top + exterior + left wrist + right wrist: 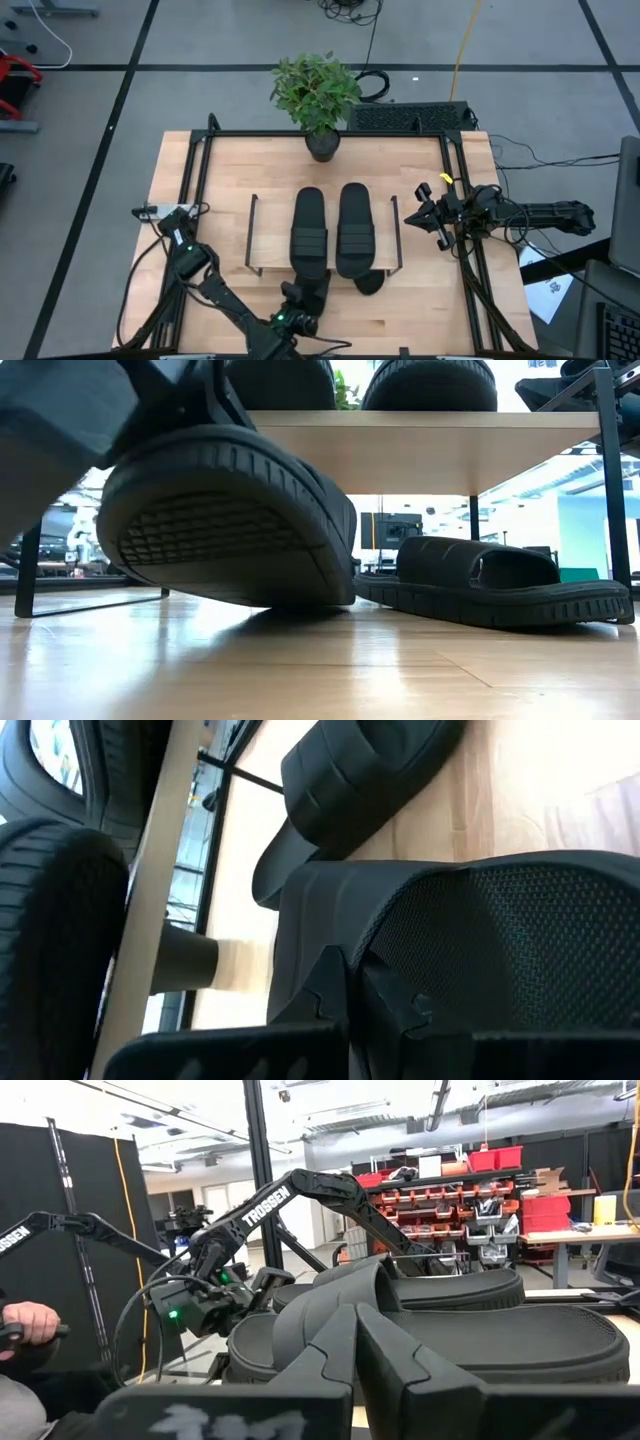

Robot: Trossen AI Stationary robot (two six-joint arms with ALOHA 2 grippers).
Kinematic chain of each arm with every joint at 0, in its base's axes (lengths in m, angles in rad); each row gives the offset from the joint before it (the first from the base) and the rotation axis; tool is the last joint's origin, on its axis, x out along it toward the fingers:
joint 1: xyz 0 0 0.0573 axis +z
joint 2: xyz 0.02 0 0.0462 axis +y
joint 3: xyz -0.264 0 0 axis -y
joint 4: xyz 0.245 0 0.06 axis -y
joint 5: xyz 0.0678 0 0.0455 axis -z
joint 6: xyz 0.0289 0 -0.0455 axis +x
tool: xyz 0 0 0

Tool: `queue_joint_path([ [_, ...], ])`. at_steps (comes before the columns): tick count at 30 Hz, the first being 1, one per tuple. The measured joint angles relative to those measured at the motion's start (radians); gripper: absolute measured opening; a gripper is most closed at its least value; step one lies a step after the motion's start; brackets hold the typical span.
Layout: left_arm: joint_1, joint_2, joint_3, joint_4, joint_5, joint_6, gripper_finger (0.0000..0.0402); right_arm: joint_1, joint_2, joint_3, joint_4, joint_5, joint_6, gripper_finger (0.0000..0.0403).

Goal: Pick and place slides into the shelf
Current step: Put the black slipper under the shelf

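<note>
**Operator:** Slides: two of them (pixel 308 235) (pixel 355 232) lie side by side on top of the shelf (pixel 264 240), soles down. A third slide (pixel 495 585) lies flat on the bench (pixel 480 300) under the shelf board, near the shelf's right end frame.

**Second:** And the fourth?

**Operator:** My left gripper (pixel 312 292) is at the shelf's front edge, clamped on the fourth slide (pixel 235 520). In the low view that slide is tilted, its ribbed sole facing the camera and one edge touching the bench, just in front of the shelf.

**Second:** Right arm?

**Operator:** My right gripper (pixel 432 215) waits just beyond the shelf's right end frame, fingers together, holding nothing. A potted plant (pixel 316 95) stands behind the shelf. Whether the tilted slide touches the one under the shelf, I can't tell.
</note>
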Motion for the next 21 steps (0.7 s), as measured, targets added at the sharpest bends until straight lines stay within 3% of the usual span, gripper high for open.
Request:
queue_joint_path([
  [21,0.075,0.000,0.000,0.001,0.029,-0.056,0.0000,0.000,0.000,0.000,0.000,0.000,0.011,0.0000],
])
